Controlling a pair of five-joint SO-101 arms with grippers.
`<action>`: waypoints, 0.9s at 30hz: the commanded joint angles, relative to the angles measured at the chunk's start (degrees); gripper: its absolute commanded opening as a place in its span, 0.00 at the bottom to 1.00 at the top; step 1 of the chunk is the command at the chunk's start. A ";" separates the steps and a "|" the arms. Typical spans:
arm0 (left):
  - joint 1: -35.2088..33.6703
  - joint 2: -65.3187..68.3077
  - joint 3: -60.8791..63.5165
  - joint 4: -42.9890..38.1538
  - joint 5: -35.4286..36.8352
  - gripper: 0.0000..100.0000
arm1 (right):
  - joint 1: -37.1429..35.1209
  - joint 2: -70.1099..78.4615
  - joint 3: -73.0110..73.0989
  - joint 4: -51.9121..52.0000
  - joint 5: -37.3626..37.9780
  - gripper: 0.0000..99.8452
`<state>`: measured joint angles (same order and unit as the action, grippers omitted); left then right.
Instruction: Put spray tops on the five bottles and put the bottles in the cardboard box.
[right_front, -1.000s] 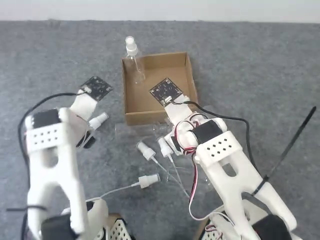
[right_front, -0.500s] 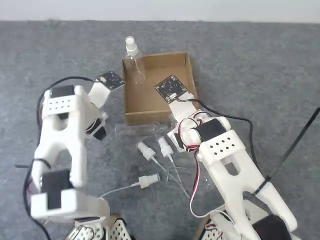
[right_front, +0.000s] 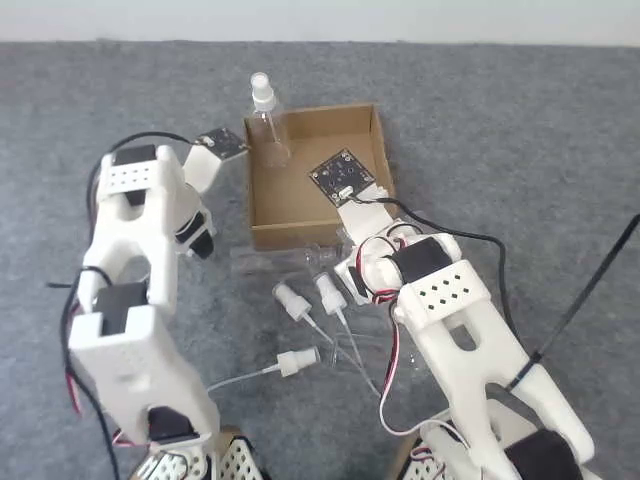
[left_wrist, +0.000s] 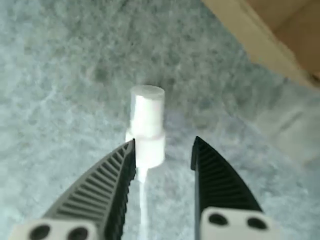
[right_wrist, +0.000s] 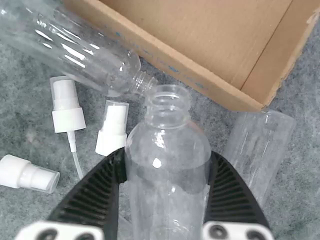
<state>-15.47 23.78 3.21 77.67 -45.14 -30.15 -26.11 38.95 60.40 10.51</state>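
My right gripper (right_wrist: 165, 162) is shut on a clear bottle (right_wrist: 167, 145) with a bare open neck, held just in front of the cardboard box (right_wrist: 200, 30). My left gripper (left_wrist: 162, 145) is part open at a white spray top (left_wrist: 147, 125) on the carpet, its thin tube running down between the fingers, left of the box (right_front: 315, 175). One capped bottle (right_front: 266, 125) stands in the box's far left corner. Two more clear bottles (right_wrist: 85, 45) (right_wrist: 257, 140) lie against the box front. Three more loose spray tops (right_front: 292, 300) (right_front: 330, 293) (right_front: 297, 360) rest on the carpet.
Grey carpet (right_front: 520, 130) covers the table. Two of the loose tops' thin tubes trail across it toward the right arm's base (right_front: 470, 340), the third toward the left arm's. Black cables hang off both arms. Open carpet lies right of the box and at the far left.
The left arm has swung away from the camera and toward the box's left side. The right arm has barely shifted with its bottle.
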 joint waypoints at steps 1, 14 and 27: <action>0.53 2.11 -4.44 0.79 -0.26 0.17 | 0.75 -3.12 -0.70 -1.36 0.09 0.10; 0.53 7.03 -5.93 2.99 -0.35 0.01 | 0.75 -3.12 -0.70 -1.36 0.09 0.10; 0.00 6.95 -17.54 18.81 0.70 0.01 | 0.75 -3.12 -0.62 -1.36 0.09 0.10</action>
<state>-15.21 31.78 -9.63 92.97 -45.05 -30.15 -26.11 38.95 60.40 10.51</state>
